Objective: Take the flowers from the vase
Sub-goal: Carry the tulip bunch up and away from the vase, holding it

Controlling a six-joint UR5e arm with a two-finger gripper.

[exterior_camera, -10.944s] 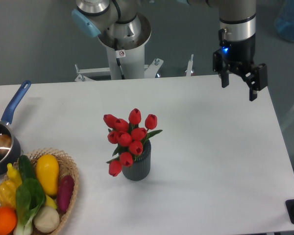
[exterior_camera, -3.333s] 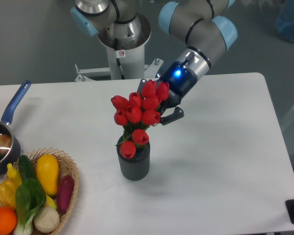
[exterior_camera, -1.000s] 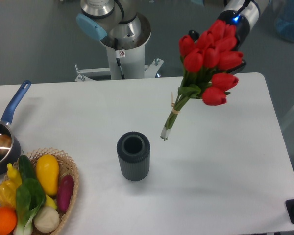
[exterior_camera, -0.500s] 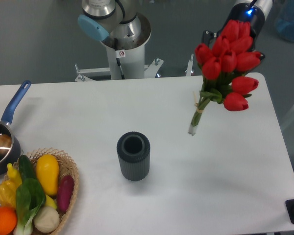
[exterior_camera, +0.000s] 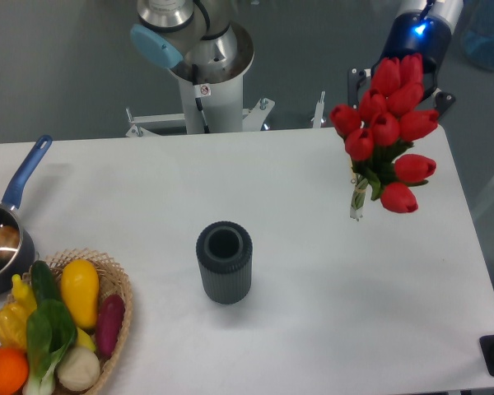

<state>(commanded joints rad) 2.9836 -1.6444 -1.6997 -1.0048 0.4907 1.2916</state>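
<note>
The flowers (exterior_camera: 387,123) are being held in the air at the far right by the gripper (exterior_camera: 402,82), whose fingers are largely hidden behind the buds. The vase (exterior_camera: 224,262) is standing upright near the table (exterior_camera: 313,329) centre, well apart from the bunch, mouth unoccupied.

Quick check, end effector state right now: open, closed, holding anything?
End effector: closed on the flowers, holding them in the air, clear of the vase.
</note>
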